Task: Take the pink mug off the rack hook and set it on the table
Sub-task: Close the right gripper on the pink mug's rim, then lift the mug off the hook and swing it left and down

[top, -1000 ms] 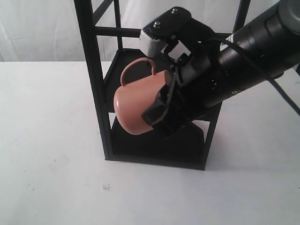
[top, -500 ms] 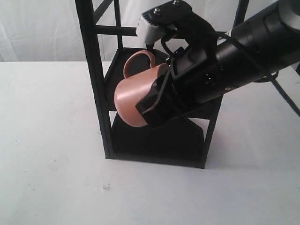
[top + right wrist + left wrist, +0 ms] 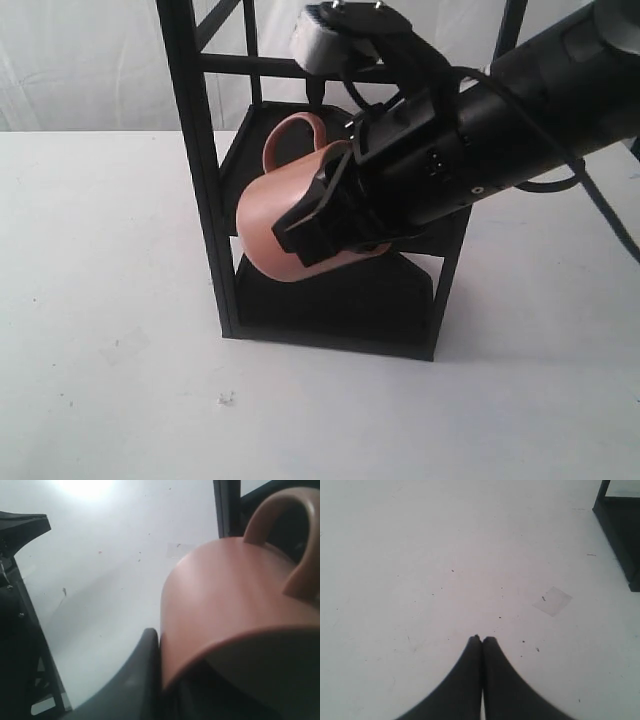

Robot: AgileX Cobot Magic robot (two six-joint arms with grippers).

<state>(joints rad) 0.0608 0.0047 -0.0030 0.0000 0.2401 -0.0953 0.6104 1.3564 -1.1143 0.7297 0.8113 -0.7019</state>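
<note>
The pink mug hangs tilted in the air inside the rack, handle up, above the lower shelf. My right gripper is shut on its rim wall; the wrist view shows one finger pressed on the outside of the pink mug and the other hidden inside it. The rack hook is hidden behind the arm. My left gripper is shut and empty over the white table; the exterior view does not show it.
The rack's front post stands just left of the mug. Its base corner shows in the left wrist view. A small clear scrap lies on the table. A dark frame part borders the right wrist view.
The right gripper has moved a little left and up, toward the rack's front post, and the wrist has turned slightly. The gripper has shut on the rim.
</note>
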